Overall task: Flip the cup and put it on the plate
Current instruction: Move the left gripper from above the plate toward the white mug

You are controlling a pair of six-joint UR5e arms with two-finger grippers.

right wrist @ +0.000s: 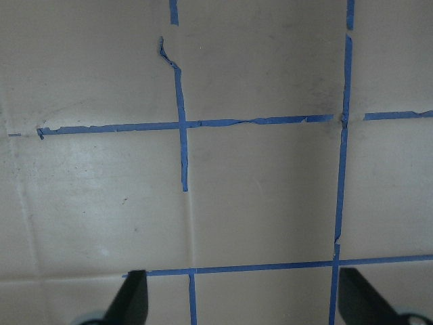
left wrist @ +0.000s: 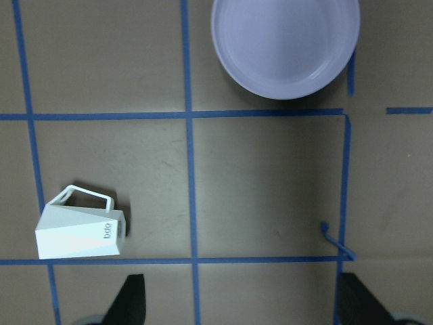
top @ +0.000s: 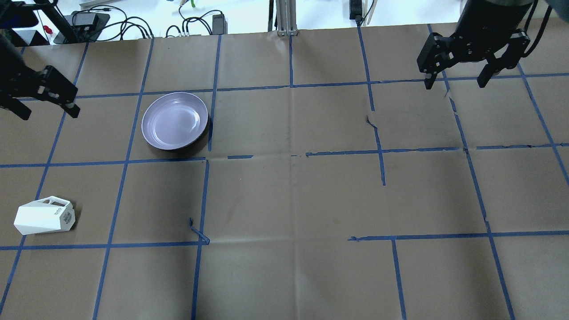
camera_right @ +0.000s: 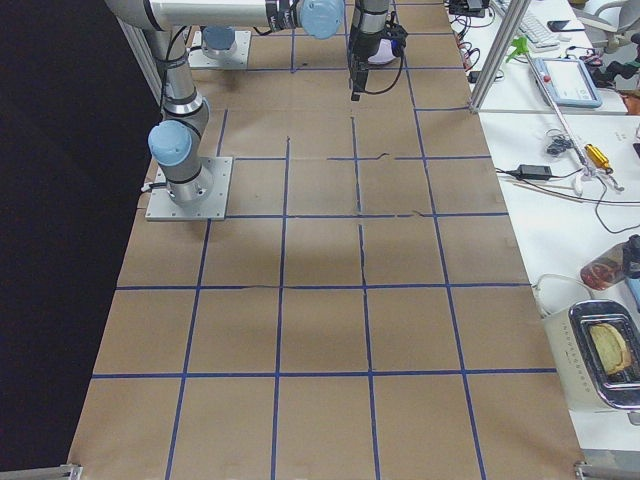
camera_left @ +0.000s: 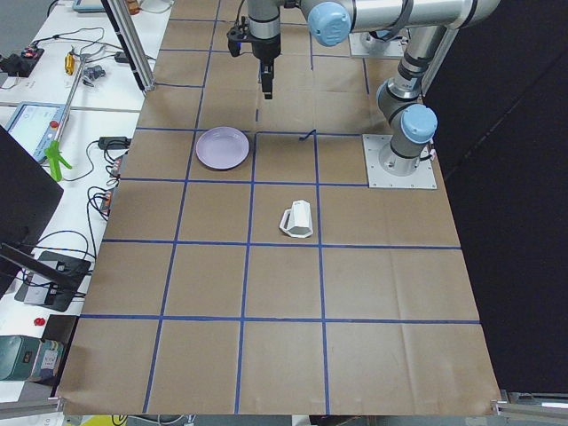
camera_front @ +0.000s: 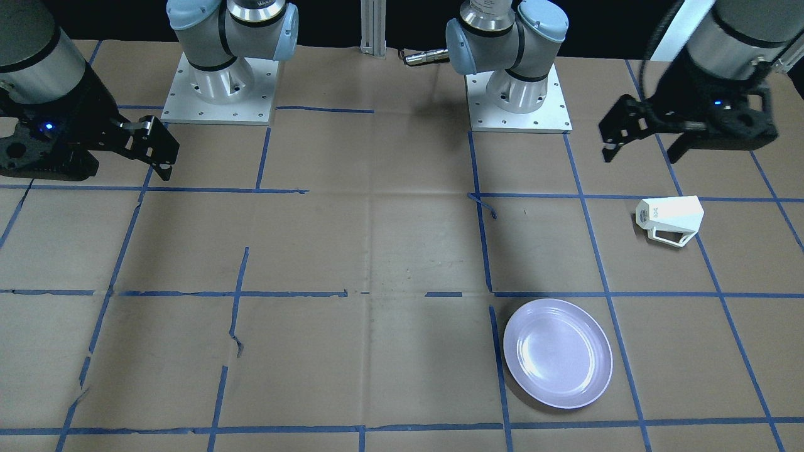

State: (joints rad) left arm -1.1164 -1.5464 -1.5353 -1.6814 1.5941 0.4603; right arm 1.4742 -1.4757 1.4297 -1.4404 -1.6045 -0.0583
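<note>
Cup on its side at near left, plate beyond it, both pincers apart and empty.

Nearest me on the worktop, at the left, the cup lies tipped over, its marked base turned right, its mouth left and its thin handle toward the far side. I judge it light, stiff, glossy and easy to chip, so I would pinch across two flat facets of the body and spare the handle. Farther out and a little right, well apart from the cup, sits the plate, bare. Beyond the cup at far left hangs the left pincer, tips down, jaws spread wide, touching nothing. At far right the right pincer hangs likewise, jaws parted, well away from both.
</note>
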